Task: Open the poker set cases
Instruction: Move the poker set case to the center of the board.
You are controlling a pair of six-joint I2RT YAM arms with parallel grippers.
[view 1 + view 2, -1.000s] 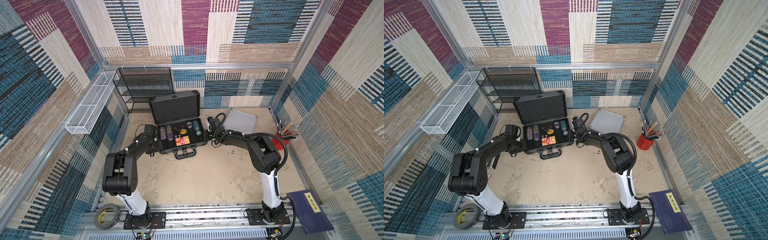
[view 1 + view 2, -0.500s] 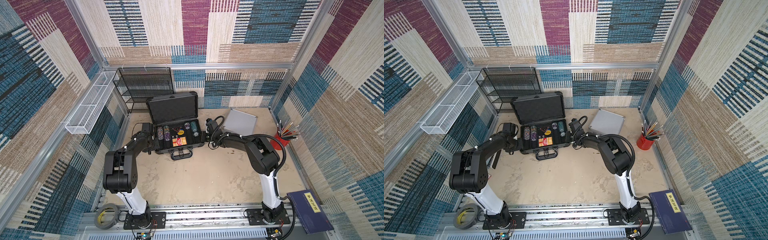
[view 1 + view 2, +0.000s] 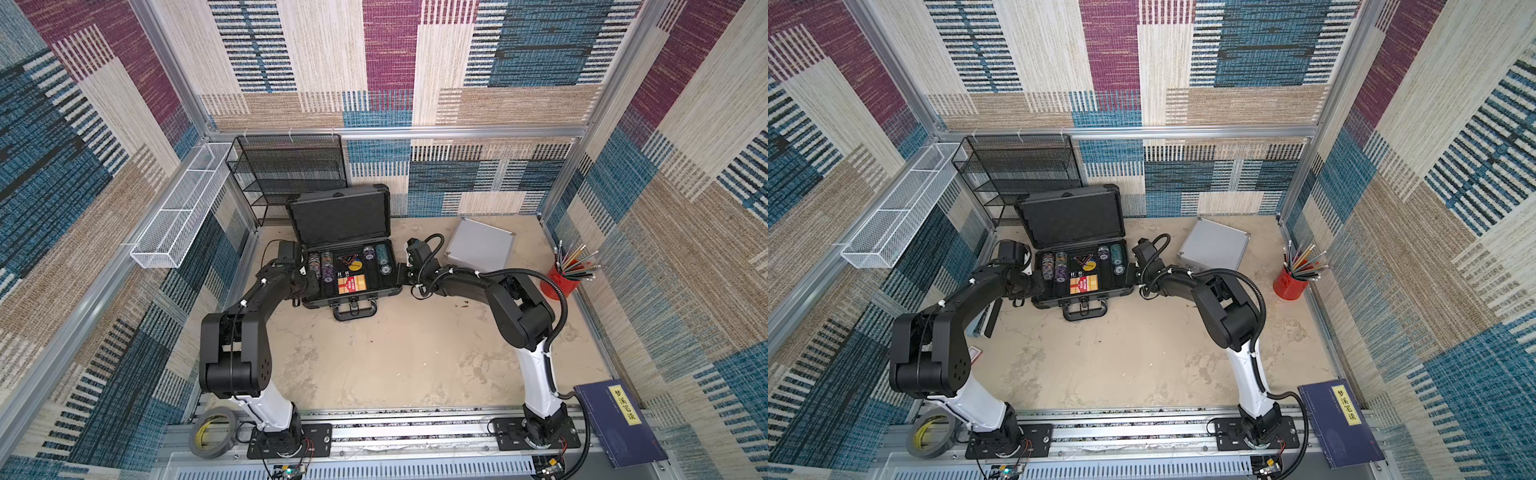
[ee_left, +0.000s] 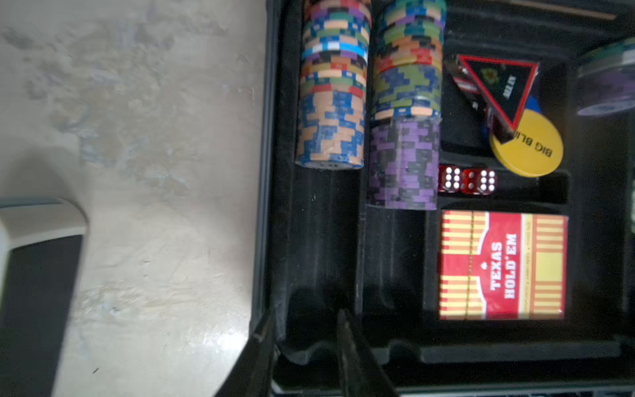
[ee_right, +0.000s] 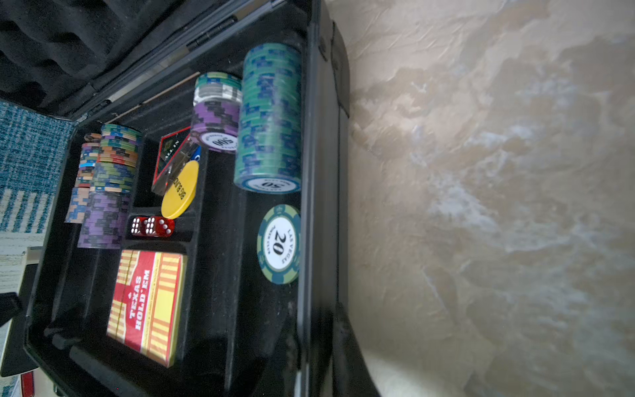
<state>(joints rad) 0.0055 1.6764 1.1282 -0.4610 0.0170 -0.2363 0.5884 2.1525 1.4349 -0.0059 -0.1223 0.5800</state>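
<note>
So the big dark grey black-cornered poker case (image 3: 338,216) is open. Its lid stands up with the black foam facing the arms, and the handle points toward the robot. Everything below is placed relative to that case.

The black wire-mesh shelf rack (image 3: 291,174) stands just behind its back-left corner. The smaller ribbed silver aluminium case (image 3: 480,249) lies flat off to its right, closed and not touching it.

Inside the case:
- Rows of mixed-colour poker chips (image 4: 331,103) fill the left side.
- Teal and purple chip stacks (image 5: 271,117) sit on the right side, and a single green "20" chip (image 5: 279,244) lies flat by the right wall.
- In the middle, a red and yellow Texas Hold'em card box (image 4: 501,264) sits nearest the handle, with two red dice (image 4: 467,180) behind it.
- Behind the dice is a round yellow Big Blind button (image 4: 529,144), partly under a black red-edged triangle (image 4: 498,86).

The left gripper (image 4: 305,314) is at the case's left wall with its jaws a bit apart. One finger is outside the wall and one is inside over the empty chip trough, with slack on the inner side.

The right gripper (image 3: 401,275) is at the case's right wall, squeezed down narrow on it. In the wrist view one finger (image 5: 347,343) lies along the outside of the wall. I can't pick out the inner one against the foam.
</note>
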